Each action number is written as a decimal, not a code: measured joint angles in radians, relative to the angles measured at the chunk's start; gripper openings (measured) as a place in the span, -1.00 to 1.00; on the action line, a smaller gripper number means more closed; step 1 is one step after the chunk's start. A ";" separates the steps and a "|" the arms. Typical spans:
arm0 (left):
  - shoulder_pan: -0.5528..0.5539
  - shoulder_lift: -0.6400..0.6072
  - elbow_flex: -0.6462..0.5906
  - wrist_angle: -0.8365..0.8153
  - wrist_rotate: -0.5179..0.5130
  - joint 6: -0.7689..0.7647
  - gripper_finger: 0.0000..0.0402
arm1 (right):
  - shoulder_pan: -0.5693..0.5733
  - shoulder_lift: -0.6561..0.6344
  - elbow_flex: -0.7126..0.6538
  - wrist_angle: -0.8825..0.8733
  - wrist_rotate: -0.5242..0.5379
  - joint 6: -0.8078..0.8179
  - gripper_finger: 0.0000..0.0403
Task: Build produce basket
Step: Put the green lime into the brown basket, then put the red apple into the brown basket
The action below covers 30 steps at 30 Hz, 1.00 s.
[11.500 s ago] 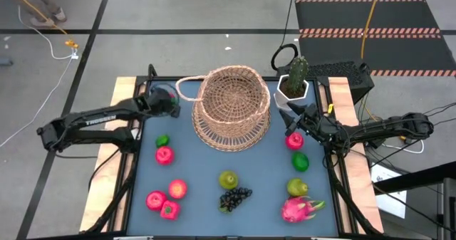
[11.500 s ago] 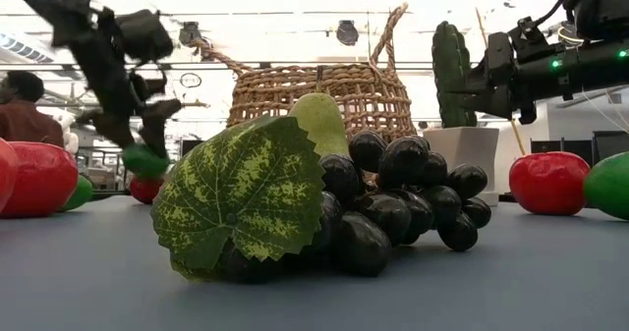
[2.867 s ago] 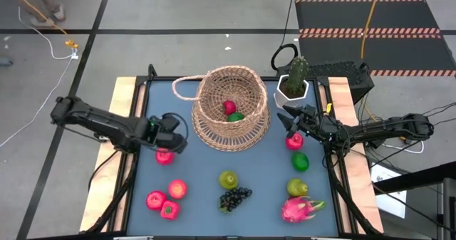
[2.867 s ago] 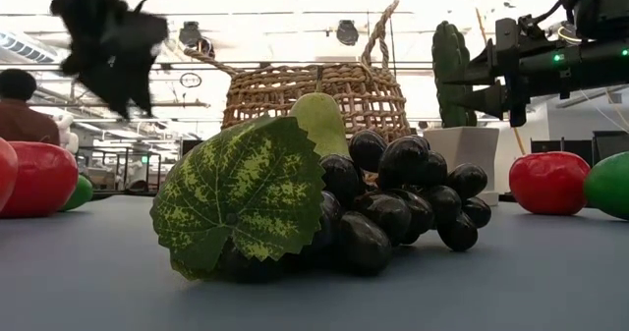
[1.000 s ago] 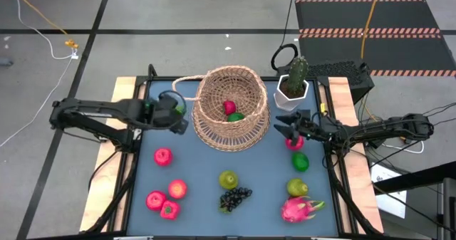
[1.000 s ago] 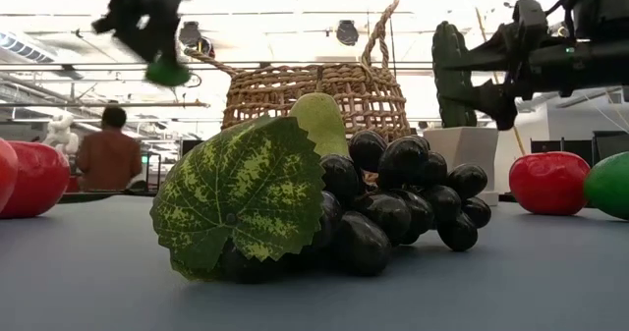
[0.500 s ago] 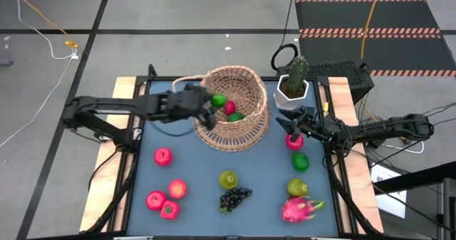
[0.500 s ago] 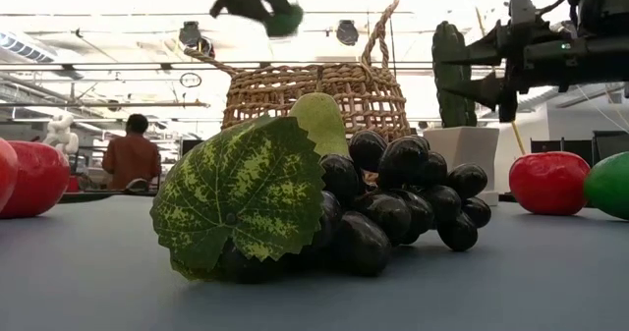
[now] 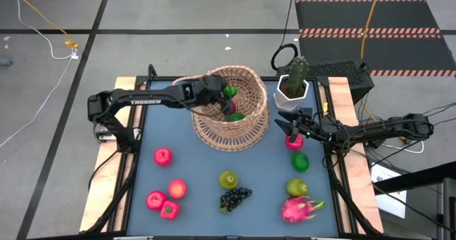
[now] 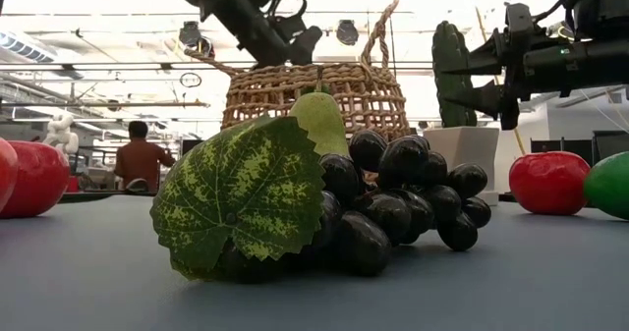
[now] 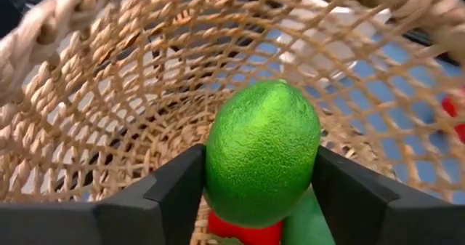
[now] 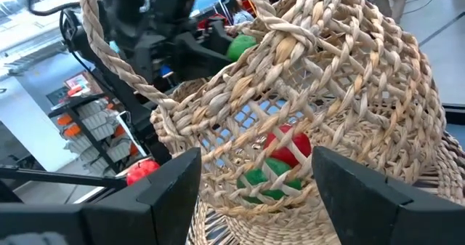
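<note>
The tan woven basket (image 9: 231, 119) stands on its flared base at the far middle of the table, with a red apple (image 9: 231, 106) and a green lime (image 9: 237, 116) inside. My left gripper (image 9: 224, 94) reaches over the basket's left rim and is shut on another green lime (image 11: 261, 150) above the basket's mouth. My right gripper (image 9: 287, 127) hangs open right of the basket, just above a red apple (image 9: 294, 142). Through the right wrist view's open fingers (image 12: 174, 179) I see the basket (image 12: 312, 121) with its fruit. My left gripper pinches the green lime between its two fingers (image 11: 174, 194), one on each side of the fruit (image 11: 218, 165). The arm reaches in from the table's left. The lime is lifted clear and hangs over the inside of the basket (image 11: 109, 129), above the apple and lime lying there.
On the blue mat lie four red apples (image 9: 163, 155) (image 9: 177, 189) (image 9: 154, 200), a strawberry (image 9: 169, 210), a pear (image 9: 228, 179), grapes (image 9: 235, 196), a lime (image 9: 301, 162), a second pear (image 9: 297, 187) and a dragon fruit (image 9: 299, 209). A potted cactus (image 9: 296, 76) stands at the far right corner.
My left gripper has carried the lime toward the table's right, from left of the basket, over its left rim, to above its mouth. The right arm has kept about still.
</note>
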<state>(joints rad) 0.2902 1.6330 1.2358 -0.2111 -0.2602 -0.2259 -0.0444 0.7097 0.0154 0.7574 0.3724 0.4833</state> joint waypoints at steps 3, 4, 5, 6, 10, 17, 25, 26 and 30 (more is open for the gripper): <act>0.011 0.000 0.000 0.001 0.018 0.004 0.35 | 0.000 0.000 0.000 0.000 0.000 -0.005 0.27; 0.011 0.000 0.000 0.002 0.019 0.008 0.41 | 0.000 0.000 0.000 0.000 0.000 -0.005 0.27; 0.011 0.000 0.000 0.001 0.019 0.017 0.47 | 0.000 0.000 0.000 0.000 0.000 -0.006 0.27; 0.012 0.000 0.000 0.000 0.019 0.029 0.52 | 0.000 0.000 0.000 0.000 0.000 -0.007 0.27; 0.011 0.000 0.000 0.006 0.020 0.068 0.69 | 0.000 0.000 0.000 0.000 0.000 -0.010 0.27; -0.015 -0.102 0.000 -0.032 0.073 0.121 0.77 | 0.000 0.000 0.000 -0.025 0.043 -0.045 0.27; -0.180 -0.351 0.003 -0.361 0.194 0.173 0.77 | 0.000 0.000 0.000 -0.108 0.100 -0.052 0.27; -0.210 -0.372 0.003 -0.448 0.201 0.174 0.77 | 0.000 0.000 0.000 -0.102 0.099 -0.060 0.27; -0.333 -0.411 0.002 -0.705 0.203 0.037 0.77 | 0.000 0.000 0.000 -0.073 0.099 -0.107 0.27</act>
<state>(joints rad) -0.0425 1.2220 1.2381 -0.9162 -0.0568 -0.1893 -0.0441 0.7097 0.0154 0.6843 0.4709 0.3763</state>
